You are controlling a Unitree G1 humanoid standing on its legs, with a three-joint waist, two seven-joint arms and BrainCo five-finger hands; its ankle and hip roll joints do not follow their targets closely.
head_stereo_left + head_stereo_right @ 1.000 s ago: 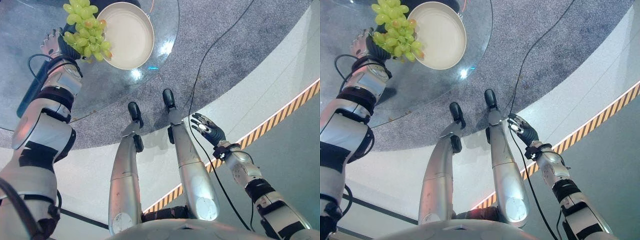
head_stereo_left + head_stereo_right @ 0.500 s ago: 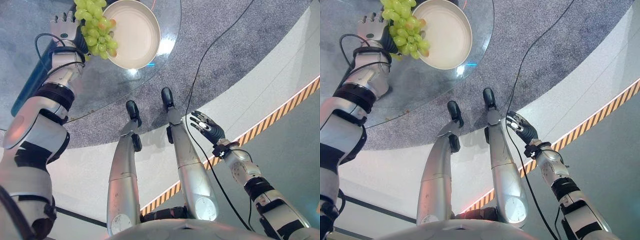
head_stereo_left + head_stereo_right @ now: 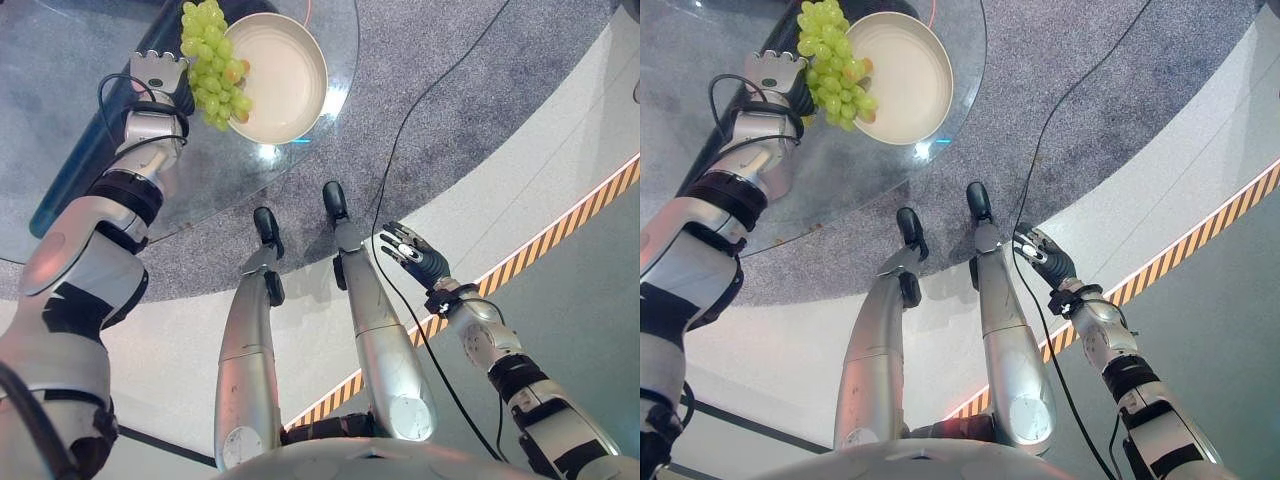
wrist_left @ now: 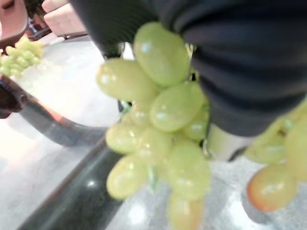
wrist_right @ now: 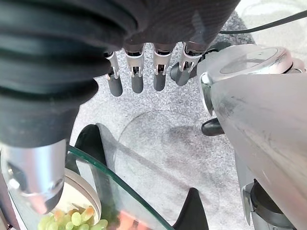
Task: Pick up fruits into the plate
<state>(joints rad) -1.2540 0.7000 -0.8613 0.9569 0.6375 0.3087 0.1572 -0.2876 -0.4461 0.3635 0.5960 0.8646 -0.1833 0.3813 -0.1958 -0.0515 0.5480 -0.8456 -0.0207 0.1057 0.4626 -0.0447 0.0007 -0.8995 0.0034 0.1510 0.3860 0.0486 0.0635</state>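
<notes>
I have the bunch of green grapes [image 3: 213, 62] resting beside my left hand [image 3: 160, 78], fingers closing on it up top, at the cream plate's [image 3: 290, 75] nine o'clock rim on the glass worktop [image 3: 80, 120]. It's soft, loose, easily bruised; best held by the stem. Plump pale-green berries, a few blushing orange. My right hand [image 3: 413, 255] idles low, fingers relaxed, empty.

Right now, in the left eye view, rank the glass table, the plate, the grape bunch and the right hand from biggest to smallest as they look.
1. Glass table, far the largest.
2. Plate.
3. Bunch of green grapes, resting beside the left hand at the plate's rim.
4. Right hand, open beside the leg; close to the grapes in apparent size, so that order is unsure.
</notes>
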